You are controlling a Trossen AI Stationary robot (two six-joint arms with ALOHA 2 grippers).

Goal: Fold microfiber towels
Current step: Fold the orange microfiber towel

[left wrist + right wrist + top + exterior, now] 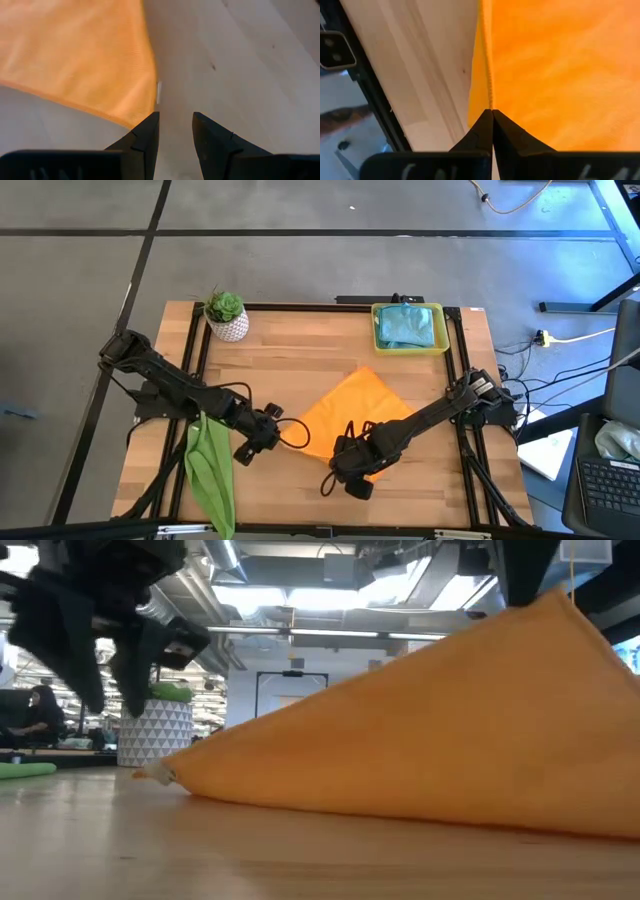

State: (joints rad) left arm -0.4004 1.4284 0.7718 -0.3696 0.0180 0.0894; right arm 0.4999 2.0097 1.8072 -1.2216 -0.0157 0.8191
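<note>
Orange towel [355, 412] sits center frame in the high view, one corner lifted by my right gripper [492, 114], fingers clamped on its edge. My left gripper [175, 125], fingers apart and empty, hovers just beside the towel's left corner. Green towel [210, 470] lower left, teal towels [408, 326] in yellow tray [378, 340] upper right.

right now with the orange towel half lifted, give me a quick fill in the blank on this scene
1. The right claw is shut on the ____ towel's edge.
2. The left claw, its fingers apart, holds ____.
3. The lime green towel lies near the ____ arm.
4. The teal towels sit in the ____ tray.

Missing words: orange; nothing; left; yellow
</note>
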